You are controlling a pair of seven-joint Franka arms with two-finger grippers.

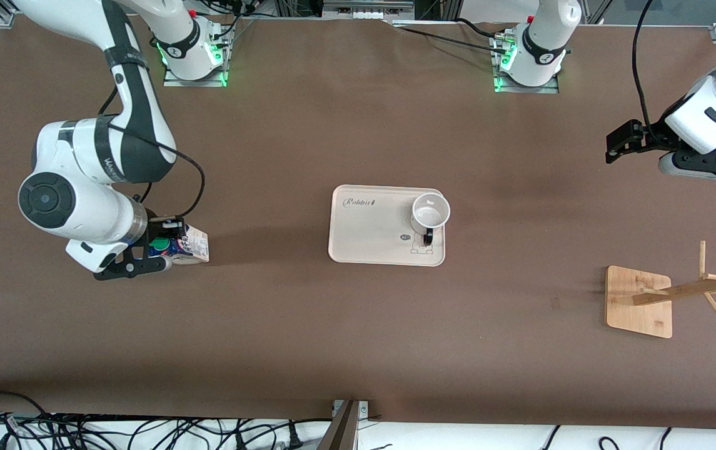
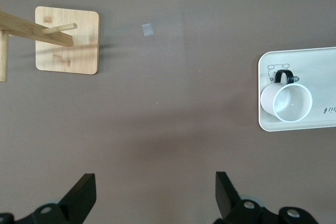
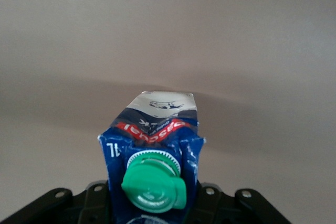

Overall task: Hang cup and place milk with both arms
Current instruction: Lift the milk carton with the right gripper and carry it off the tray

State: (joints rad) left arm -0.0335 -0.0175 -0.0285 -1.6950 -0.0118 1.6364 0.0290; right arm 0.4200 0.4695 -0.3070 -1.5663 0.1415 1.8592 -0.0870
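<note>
The milk (image 1: 190, 244) is a blue-topped carton with a green cap, at the right arm's end of the table. My right gripper (image 1: 164, 247) is shut on it; in the right wrist view the milk (image 3: 155, 140) fills the space between the jaws and the black fingers show on both sides of it. The cup (image 1: 430, 211) stands upright on a white tray (image 1: 364, 231) at mid-table, with its black handle toward the front camera. My left gripper (image 1: 621, 142) hangs open and empty over bare table at the left arm's end. The left wrist view shows that gripper (image 2: 153, 177) wide open, with the cup (image 2: 287, 102) far off.
A wooden rack (image 1: 638, 302) with a square base and slanted pegs stands at the left arm's end, nearer the front camera than the tray; it also shows in the left wrist view (image 2: 67, 40). Cables lie along the table's front edge.
</note>
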